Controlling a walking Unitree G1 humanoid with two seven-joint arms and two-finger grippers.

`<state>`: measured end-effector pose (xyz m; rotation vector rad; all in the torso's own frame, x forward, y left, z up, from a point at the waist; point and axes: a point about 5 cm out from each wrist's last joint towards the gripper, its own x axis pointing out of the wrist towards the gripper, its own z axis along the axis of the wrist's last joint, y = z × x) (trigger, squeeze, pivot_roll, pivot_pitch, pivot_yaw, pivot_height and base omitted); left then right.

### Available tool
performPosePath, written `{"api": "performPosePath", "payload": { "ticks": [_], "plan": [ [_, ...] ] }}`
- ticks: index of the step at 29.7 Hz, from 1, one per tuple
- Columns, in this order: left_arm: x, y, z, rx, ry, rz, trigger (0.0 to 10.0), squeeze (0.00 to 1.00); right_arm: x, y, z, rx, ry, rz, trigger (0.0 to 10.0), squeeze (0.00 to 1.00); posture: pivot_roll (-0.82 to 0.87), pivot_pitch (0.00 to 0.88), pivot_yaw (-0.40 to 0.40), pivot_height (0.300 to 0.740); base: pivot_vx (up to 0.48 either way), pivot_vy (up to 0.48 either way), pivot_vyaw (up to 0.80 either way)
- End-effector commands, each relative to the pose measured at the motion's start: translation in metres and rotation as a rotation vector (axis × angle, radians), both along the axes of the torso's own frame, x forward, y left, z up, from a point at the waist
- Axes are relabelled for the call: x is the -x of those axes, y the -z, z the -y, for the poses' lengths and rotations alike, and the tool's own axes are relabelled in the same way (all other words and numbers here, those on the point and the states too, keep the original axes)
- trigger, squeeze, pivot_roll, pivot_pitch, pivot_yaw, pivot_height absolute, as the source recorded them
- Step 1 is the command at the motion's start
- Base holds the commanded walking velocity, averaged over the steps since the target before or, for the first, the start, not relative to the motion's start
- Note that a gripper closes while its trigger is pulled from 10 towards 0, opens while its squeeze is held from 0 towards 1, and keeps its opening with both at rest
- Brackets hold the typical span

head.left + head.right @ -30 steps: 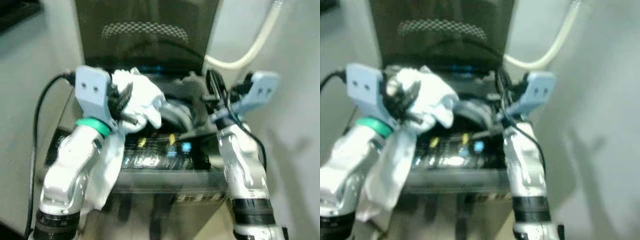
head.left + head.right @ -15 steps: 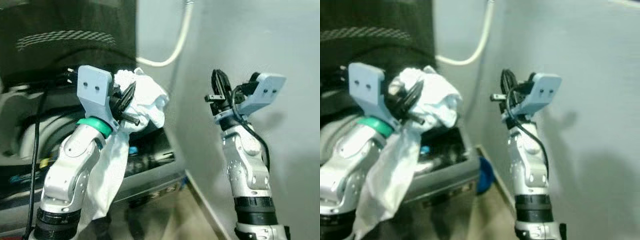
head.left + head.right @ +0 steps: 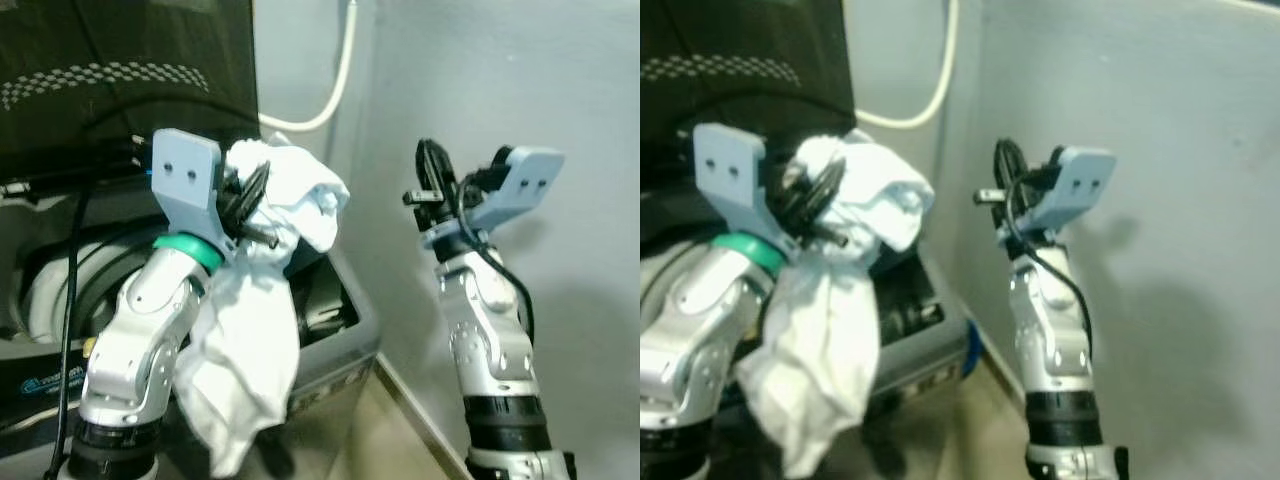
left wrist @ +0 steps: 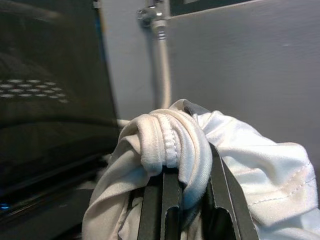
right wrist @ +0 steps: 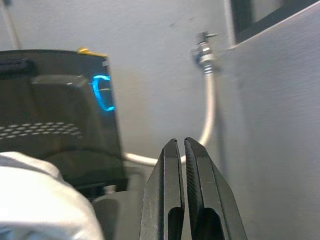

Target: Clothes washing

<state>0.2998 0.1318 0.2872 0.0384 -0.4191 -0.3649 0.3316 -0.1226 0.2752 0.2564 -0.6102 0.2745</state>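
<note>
My left gripper [image 3: 252, 200] is raised in front of me and shut on a white garment [image 3: 262, 320]. The cloth is bunched over the black fingers [image 4: 165, 200] and hangs down beside my left forearm. Behind it stands a top-loading washing machine [image 3: 330, 335] with its dark lid [image 3: 120, 80] raised and its drum opening [image 3: 60, 290] at the left. My right gripper [image 3: 432, 178] is held up at the right, near the grey wall, shut with nothing between its fingers [image 5: 172, 195].
A white hose [image 3: 335, 85] runs from a wall tap [image 5: 204, 52] down behind the machine. A grey wall [image 3: 560, 90] closes off the right side. A strip of tan floor [image 3: 380, 430] lies between the machine and the wall. A black cable [image 3: 70, 300] hangs along my left arm.
The camera has swung right, so the washing machine has shifted to the left of the picture. The hanging garment has swung and spread wider below my left gripper. Both grippers stay shut.
</note>
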Motion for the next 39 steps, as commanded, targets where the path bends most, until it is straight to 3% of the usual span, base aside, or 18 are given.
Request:
{"api": "performPosePath", "payload": {
  "ticks": [1,14,18,20,22,24,26,27,28,29,32,34,37,39],
  "plan": [
    [0.002,-0.003,0.001,0.006,0.002,0.012,10.0,0.00,0.000,0.001,0.002,-0.003,0.002,-0.004,10.0,0.00,0.08,0.014,0.005,0.731,0.000,0.480,0.00],
    [0.001,-0.004,0.001,-0.008,-0.012,0.024,10.0,0.00,0.001,0.001,0.000,-0.008,-0.006,0.002,10.0,0.00,0.08,0.012,0.011,0.731,0.000,0.037,0.00],
    [0.001,-0.005,0.001,-0.006,-0.017,0.028,10.0,0.00,0.003,-0.001,-0.004,-0.003,-0.042,0.017,10.0,0.00,0.08,0.012,0.011,0.731,0.000,0.000,0.00],
    [0.000,-0.007,0.000,-0.007,-0.038,0.046,10.0,0.00,0.007,-0.006,-0.013,0.027,-0.127,0.055,10.0,0.00,0.08,0.012,0.011,0.731,0.000,0.000,0.00],
    [-0.001,-0.009,-0.003,-0.029,-0.075,0.074,10.0,0.00,0.009,-0.011,-0.019,0.048,-0.180,0.077,10.0,0.00,0.08,0.014,0.016,0.731,0.000,0.000,0.00],
    [-0.006,-0.020,-0.020,-0.068,-0.253,0.172,10.0,0.00,0.013,-0.028,-0.035,0.095,-0.302,0.145,10.0,0.00,0.08,0.016,0.018,0.731,0.000,0.000,0.00],
    [-0.006,-0.020,-0.020,-0.068,-0.253,0.172,10.0,0.00,0.013,-0.028,-0.035,0.095,-0.302,0.145,10.0,0.00,0.08,0.016,0.018,0.731,0.000,0.000,0.00],
    [-0.007,-0.024,-0.027,-0.079,-0.321,0.209,10.0,0.00,0.014,-0.035,-0.041,0.113,-0.340,0.172,10.0,0.00,0.07,0.018,0.017,0.731,0.000,0.000,0.00],
    [-0.007,-0.024,-0.027,-0.079,-0.321,0.209,10.0,0.00,0.014,-0.035,-0.041,0.113,-0.340,0.172,10.0,0.00,0.07,0.018,0.017,0.731,0.000,0.000,0.00],
    [-0.010,-0.030,-0.039,-0.093,-0.409,0.245,10.0,0.00,0.013,-0.044,-0.046,0.123,-0.357,0.204,10.0,0.00,0.08,0.019,-0.001,0.731,0.000,0.000,0.00],
    [-0.017,-0.037,-0.050,-0.138,-0.465,0.285,10.0,0.00,0.013,-0.055,-0.049,0.122,-0.364,0.238,10.0,0.00,0.11,0.026,-0.020,0.731,0.000,0.000,0.00],
    [-0.033,-0.053,-0.062,-0.231,-0.531,0.350,10.0,0.00,0.013,-0.068,-0.050,0.100,-0.365,0.279,10.0,0.00,0.12,0.035,-0.030,0.731,0.000,0.000,0.00],
    [-0.039,-0.059,-0.064,-0.255,-0.541,0.370,10.0,0.00,0.013,-0.071,-0.049,0.092,-0.364,0.288,10.0,0.00,0.12,0.046,-0.034,0.731,0.000,0.000,0.00],
    [-0.059,-0.085,-0.059,-0.349,-0.546,0.438,10.0,0.00,0.016,-0.073,-0.047,0.073,-0.357,0.293,10.0,0.00,0.11,0.083,-0.022,0.731,0.000,0.000,0.00]
  ]
}}
